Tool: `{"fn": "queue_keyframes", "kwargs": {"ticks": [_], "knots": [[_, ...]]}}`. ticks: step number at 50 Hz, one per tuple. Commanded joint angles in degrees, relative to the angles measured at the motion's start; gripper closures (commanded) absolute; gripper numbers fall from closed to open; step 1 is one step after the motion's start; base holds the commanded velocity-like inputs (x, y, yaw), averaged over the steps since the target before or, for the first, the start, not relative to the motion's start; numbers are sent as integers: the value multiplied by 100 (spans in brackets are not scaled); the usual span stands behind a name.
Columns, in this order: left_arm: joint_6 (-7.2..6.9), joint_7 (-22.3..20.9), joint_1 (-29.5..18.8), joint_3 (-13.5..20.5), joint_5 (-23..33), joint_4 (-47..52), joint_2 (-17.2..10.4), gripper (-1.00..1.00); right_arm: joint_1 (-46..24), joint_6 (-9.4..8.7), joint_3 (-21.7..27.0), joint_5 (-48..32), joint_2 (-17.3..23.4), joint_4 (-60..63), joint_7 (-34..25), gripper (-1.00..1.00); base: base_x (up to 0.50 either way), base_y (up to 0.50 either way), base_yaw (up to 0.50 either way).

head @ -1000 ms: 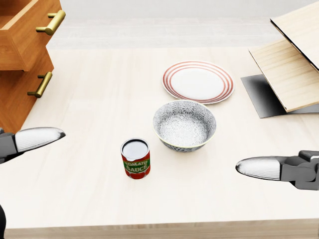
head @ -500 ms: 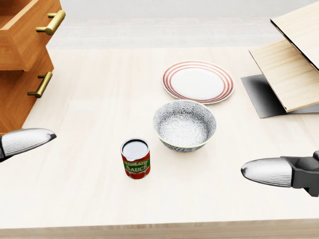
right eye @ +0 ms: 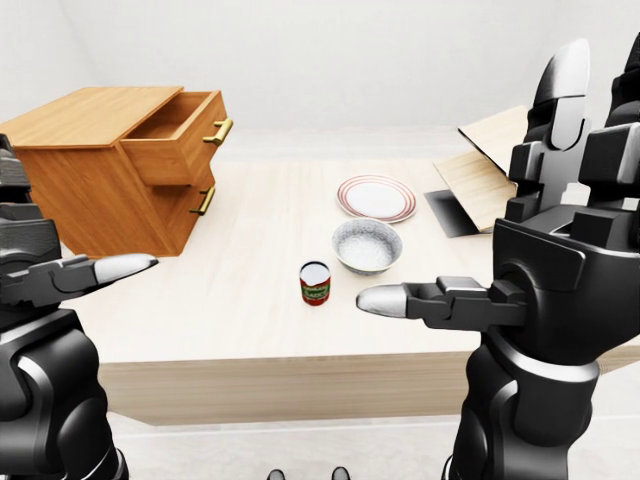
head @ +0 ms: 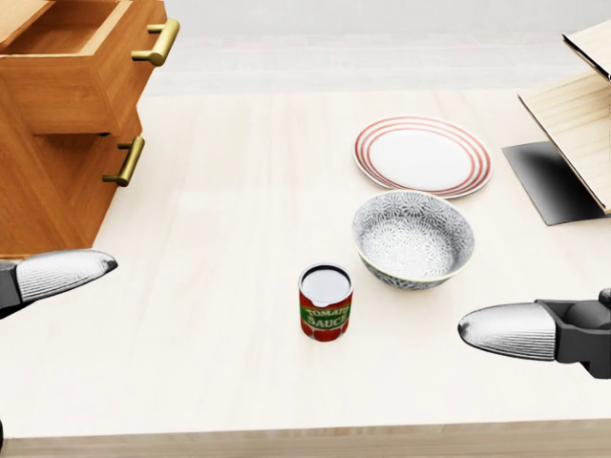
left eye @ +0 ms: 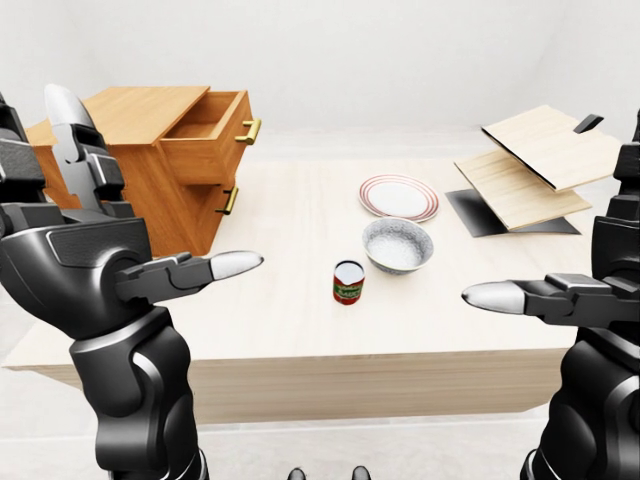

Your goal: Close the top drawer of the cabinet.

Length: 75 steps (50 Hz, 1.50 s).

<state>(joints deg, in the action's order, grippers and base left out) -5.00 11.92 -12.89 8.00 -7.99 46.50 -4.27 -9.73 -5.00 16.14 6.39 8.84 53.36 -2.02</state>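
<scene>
The wooden cabinet (head: 43,205) stands on the table at the top left of the head view. Its top drawer (head: 81,72) is pulled out, with a brass handle (head: 156,43) on its face. The lower drawer, with its own handle (head: 125,160), is closed. My left hand (head: 57,274) is open and empty at the left edge, below the cabinet and well short of the drawer. My right hand (head: 506,331) is open and empty at the lower right, far from the cabinet.
A tomato sauce can (head: 326,301), a patterned bowl (head: 412,239) and a red-rimmed plate (head: 423,156) stand mid-table. Wooden boards (head: 582,114) over a dark mat (head: 554,181) lie at the right. The table's near edge (head: 286,439) runs along the bottom.
The whole head view has shifted: the camera moved left, so the cabinet shows more and the can, bowl and plate sit further right. Both hands stay open and low.
</scene>
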Motion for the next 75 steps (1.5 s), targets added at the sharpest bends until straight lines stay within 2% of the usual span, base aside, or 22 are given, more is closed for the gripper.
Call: {"fn": "queue_keyframes", "kwargs": {"ticks": [1,3,4,5,11,41,57,75], "knots": [[0,-26,43,-25,43,23,7,-100,-6,0,-19,-83,11,17,-68,-100,0,50,0],[0,-39,66,-35,67,-48,18,-100,91,0,-13,-95,-59,-75,-79,-100,0,50,0],[0,-39,128,-171,253,-29,-62,-100,121,0,-68,-132,-62,-86,-74,-100,0,50,0],[0,-47,133,-185,234,41,-14,-100,125,0,-90,-142,-71,-91,-78,-100,0,50,0],[0,-78,29,-44,180,55,38,-100,90,0,-43,-144,-82,-67,-108,-100,0,50,0],[0,-115,7,-115,211,13,40,-100,127,0,-150,-277,-113,-80,-172,-100,4,50,0],[0,-132,-8,-44,178,-36,27,-100,133,0,-156,-306,-134,-99,-208,-100,6,50,0],[0,-145,46,-92,215,-37,57,-100,204,0,-129,-273,-192,-126,-195,-100,0,1,0]]}}
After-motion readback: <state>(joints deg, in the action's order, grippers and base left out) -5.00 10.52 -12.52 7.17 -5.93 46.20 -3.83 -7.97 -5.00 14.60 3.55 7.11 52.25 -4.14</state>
